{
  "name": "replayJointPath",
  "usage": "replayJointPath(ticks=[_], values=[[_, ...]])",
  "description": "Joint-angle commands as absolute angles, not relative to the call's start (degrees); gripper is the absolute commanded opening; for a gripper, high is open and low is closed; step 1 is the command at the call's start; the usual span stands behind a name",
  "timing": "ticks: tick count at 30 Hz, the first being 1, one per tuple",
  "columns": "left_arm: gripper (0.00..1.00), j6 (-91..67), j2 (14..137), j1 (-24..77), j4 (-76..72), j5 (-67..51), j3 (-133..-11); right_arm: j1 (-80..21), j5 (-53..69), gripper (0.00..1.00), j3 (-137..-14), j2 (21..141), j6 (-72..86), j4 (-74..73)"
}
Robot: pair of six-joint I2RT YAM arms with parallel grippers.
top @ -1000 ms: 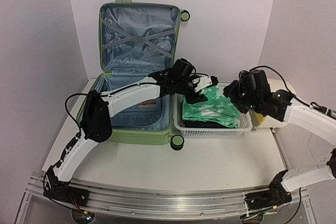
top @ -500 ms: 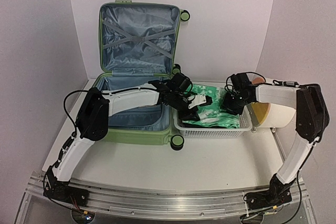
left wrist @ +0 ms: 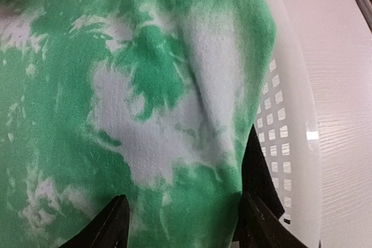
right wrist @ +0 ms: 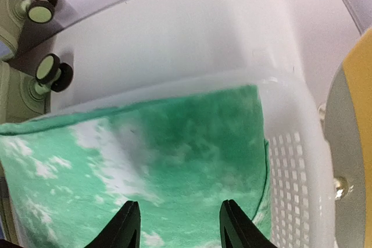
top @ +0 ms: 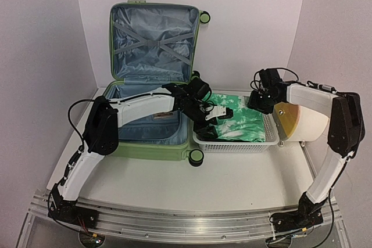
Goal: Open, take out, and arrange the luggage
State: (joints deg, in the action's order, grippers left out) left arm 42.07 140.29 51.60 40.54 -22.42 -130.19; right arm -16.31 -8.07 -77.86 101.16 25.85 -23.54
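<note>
Top external: open luggage point(top: 152, 62) lies back left, lid upright, touching the basket point(top: 232, 146).
Left wrist: my left gripper point(left wrist: 183, 213) is spread over green cloth point(left wrist: 145, 85); limp, I judge, so pinch a fold; right wrist: right gripper point(right wrist: 180, 213) is parted and empty; the shell looks stiff, so I'd hold its rim.

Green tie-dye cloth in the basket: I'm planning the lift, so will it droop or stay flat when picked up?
Probably floppy: the cloth shows soft folds and drapes at its edge. Its fuzzy surface likely grips rather than slips.
</note>
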Motion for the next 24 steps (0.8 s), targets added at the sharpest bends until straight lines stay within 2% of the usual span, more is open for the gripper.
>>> replayJointPath(ticks=[1, 6, 10, 12, 18, 24], values=[[0.65, 38.38, 136.95, 50.64, 46.02, -27.31, -137.28, -15.83, -7.66, 0.49, -85.15, 101.02, 20.35, -26.7], [0.76, 34.79, 134.13, 47.62, 48.02, -30.92, -140.17, -18.02, 9.1, 0.57, -84.24, 97.0, 5.15, -27.14], [0.79, 32.91, 130.19, 42.83, 49.16, -35.62, -137.07, -23.56, 16.8, 0.62, -73.59, 88.16, -17.28, -27.16], [0.79, 34.64, 128.54, 41.25, 50.35, -33.26, -134.09, -26.06, 19.55, 0.65, -67.71, 83.26, -25.45, -26.89], [0.78, 49.59, 119.03, 39.11, 59.96, -32.78, -116.86, -33.93, 13.83, 0.72, -57.35, 74.88, -37.58, -26.93], [0.82, 64.1, 107.5, 38.79, 65.16, -29.6, -95.54, -37.09, 3.25, 0.71, -53.21, 77.3, -47.98, -26.73]])
